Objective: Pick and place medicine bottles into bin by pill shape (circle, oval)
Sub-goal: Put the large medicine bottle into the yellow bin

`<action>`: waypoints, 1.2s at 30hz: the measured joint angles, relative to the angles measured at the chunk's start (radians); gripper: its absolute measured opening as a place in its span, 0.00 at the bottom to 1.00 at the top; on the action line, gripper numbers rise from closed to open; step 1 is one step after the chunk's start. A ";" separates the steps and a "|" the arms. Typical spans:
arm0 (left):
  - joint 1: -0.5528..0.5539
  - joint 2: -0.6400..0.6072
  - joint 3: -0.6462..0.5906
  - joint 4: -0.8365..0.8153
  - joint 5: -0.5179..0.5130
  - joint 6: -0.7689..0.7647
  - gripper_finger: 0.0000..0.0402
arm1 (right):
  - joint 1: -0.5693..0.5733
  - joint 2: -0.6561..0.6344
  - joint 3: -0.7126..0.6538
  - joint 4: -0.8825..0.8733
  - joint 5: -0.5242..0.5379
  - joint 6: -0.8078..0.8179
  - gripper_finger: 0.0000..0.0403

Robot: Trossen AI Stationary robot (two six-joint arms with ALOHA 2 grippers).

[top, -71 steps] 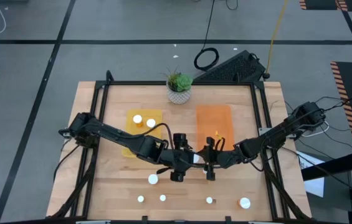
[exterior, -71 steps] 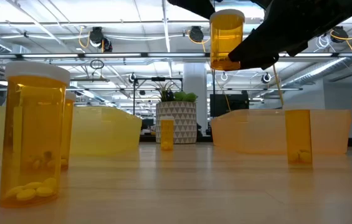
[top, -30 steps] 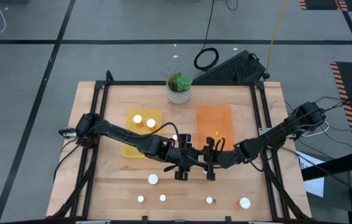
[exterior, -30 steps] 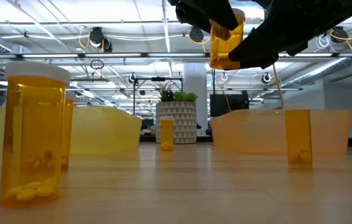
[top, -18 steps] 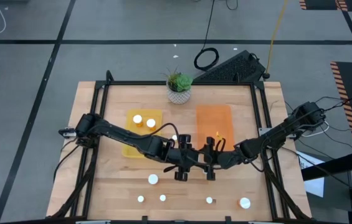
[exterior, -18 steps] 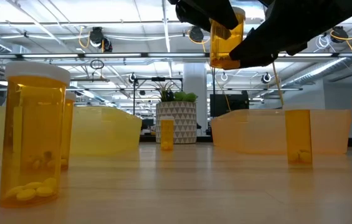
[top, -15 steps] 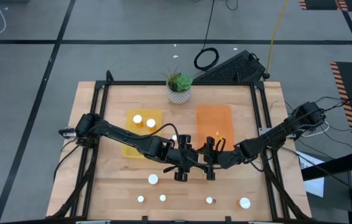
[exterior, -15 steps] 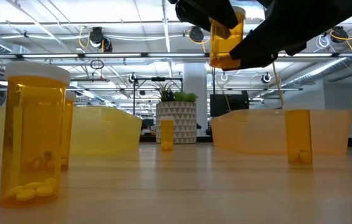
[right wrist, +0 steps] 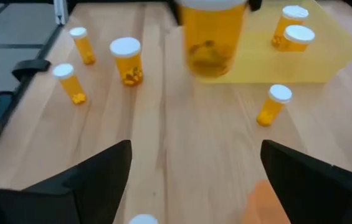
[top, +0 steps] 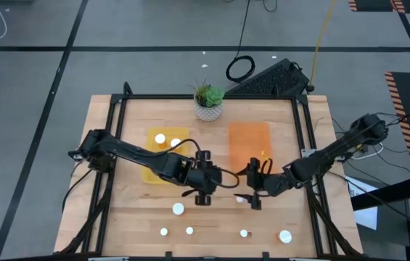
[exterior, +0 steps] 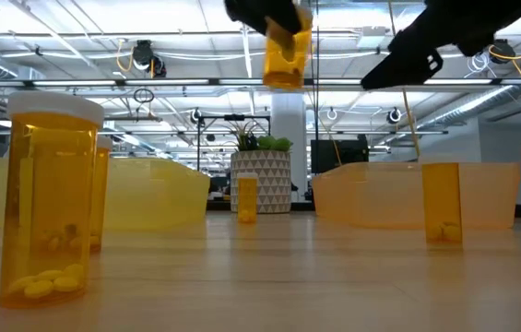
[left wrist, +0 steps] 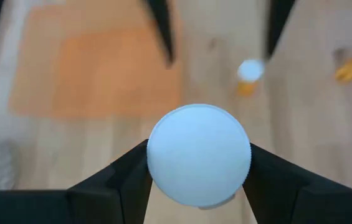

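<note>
No legible text or labels anywhere

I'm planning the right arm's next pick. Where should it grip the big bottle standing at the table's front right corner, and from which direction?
Judging from the high view, the big bottle stands upright, its white cap facing up, with bare wood around it; the nearest small bottle stands apart. Coming straight down with the right gripper, open now, and closing the fingers across the round body just below the cap looks best.

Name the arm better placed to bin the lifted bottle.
Left. Its gripper is shut on the bottle, held in the air just beside the yellow bin. The right gripper is open and empty.
</note>
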 joint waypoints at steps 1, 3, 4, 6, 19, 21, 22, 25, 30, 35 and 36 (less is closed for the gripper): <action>0.000 -0.006 0.000 -0.032 -0.018 -0.011 0.54 | 0.006 -0.011 0.000 -0.010 0.000 0.008 0.87; 0.000 -0.012 0.000 -0.086 -0.048 -0.036 0.54 | 0.022 -0.027 0.000 -0.022 0.000 0.011 0.87; 0.000 -0.019 -0.002 -0.112 -0.064 -0.049 0.54 | 0.030 -0.031 0.000 -0.023 0.000 0.011 0.87; -0.003 -0.038 -0.022 -0.137 -0.099 -0.075 0.54 | 0.042 -0.038 0.000 -0.021 0.000 0.010 0.87; 0.052 -0.350 -0.457 -0.089 -0.140 -0.270 0.54 | 0.052 -0.040 0.000 -0.023 0.000 0.003 0.87; 0.064 -0.422 -0.542 -0.054 -0.140 -0.293 0.54 | 0.052 -0.040 0.000 -0.021 0.000 -0.005 0.87; 0.072 -0.455 -0.581 -0.043 -0.140 -0.302 0.54 | 0.051 -0.040 0.000 -0.017 0.000 -0.010 0.87; 0.093 -0.546 -0.696 0.008 -0.139 -0.324 0.54 | 0.049 -0.040 0.000 -0.002 0.000 -0.027 0.87; 0.133 -0.649 -0.853 0.076 -0.106 -0.352 0.54 | 0.045 -0.040 0.000 0.017 0.000 -0.060 0.87; 0.171 -0.684 -0.950 0.102 -0.068 -0.400 0.54 | 0.033 -0.040 0.000 0.018 -0.001 -0.079 0.87; 0.174 -0.683 -0.963 0.110 -0.059 -0.407 0.54 | 0.029 -0.040 0.000 0.017 -0.002 -0.080 0.87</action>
